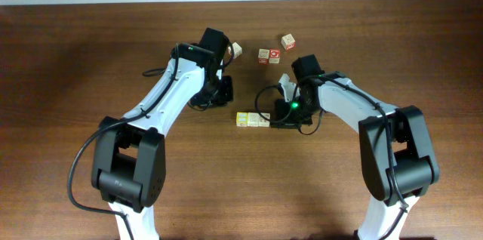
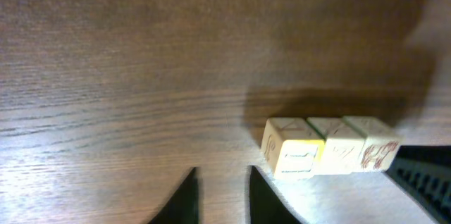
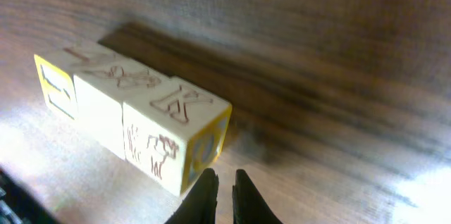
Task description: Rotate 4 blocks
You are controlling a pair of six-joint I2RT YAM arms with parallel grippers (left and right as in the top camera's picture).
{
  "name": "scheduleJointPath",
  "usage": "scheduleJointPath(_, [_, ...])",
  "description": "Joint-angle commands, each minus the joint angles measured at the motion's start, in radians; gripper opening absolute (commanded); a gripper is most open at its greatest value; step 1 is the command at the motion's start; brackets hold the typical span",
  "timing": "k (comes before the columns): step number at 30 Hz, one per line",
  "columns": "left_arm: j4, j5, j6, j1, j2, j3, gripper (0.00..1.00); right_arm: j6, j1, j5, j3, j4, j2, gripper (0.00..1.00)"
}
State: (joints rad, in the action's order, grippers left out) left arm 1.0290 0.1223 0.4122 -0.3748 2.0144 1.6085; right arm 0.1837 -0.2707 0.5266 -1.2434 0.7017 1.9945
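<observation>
Three pale wooden blocks [image 1: 253, 121] lie side by side in a row at mid-table. The left wrist view shows the row [image 2: 331, 146] to the right of my left gripper [image 2: 223, 171]. Its fingers stand a little apart over bare wood and hold nothing. In the overhead view the left gripper [image 1: 221, 95] is up and to the left of the row. My right gripper [image 3: 224, 173] is shut and empty. Its tips sit just beside the yellow-edged end block [image 3: 176, 136], apart from it. The far end block [image 3: 53, 83] has a yellow face.
Two red-lettered cubes [image 1: 269, 56] and a third [image 1: 287, 41] lie at the back. Another pale cube [image 1: 236, 47] sits close to the left arm's wrist. Cables hang around the right arm's wrist [image 1: 294, 104].
</observation>
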Motion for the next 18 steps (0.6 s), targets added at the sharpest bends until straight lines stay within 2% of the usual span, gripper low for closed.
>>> scheduleJointPath(1, [0.010,0.029,-0.060,-0.002,0.029,-0.005,0.10,0.003,0.042,0.028,-0.009,0.016,0.008,0.11])
scheduleJointPath(3, [0.006,0.031,-0.064,-0.002,0.050,-0.005,0.01,-0.030,0.053,0.047,-0.009,0.020,0.008,0.11])
scheduleJointPath(4, [0.001,0.039,-0.079,-0.002,0.063,-0.005,0.00,-0.038,0.053,0.050,-0.009,0.020,0.008,0.11])
scheduleJointPath(12, [-0.053,0.187,-0.206,-0.002,0.121,-0.005,0.00,-0.049,0.053,0.058,-0.009,0.015,0.008,0.10])
scheduleJointPath(15, [-0.042,0.208,-0.197,-0.003,0.121,-0.005,0.00,-0.048,0.053,0.068,-0.009,0.011,0.008,0.10])
scheduleJointPath(17, [-0.040,0.208,-0.112,-0.003,0.121,-0.006,0.00,-0.044,0.053,0.068,-0.009,0.011,0.008,0.08])
scheduleJointPath(18, [-0.041,0.207,-0.110,-0.003,0.121,-0.006,0.00,-0.044,0.053,0.068,-0.009,0.011,0.008,0.06])
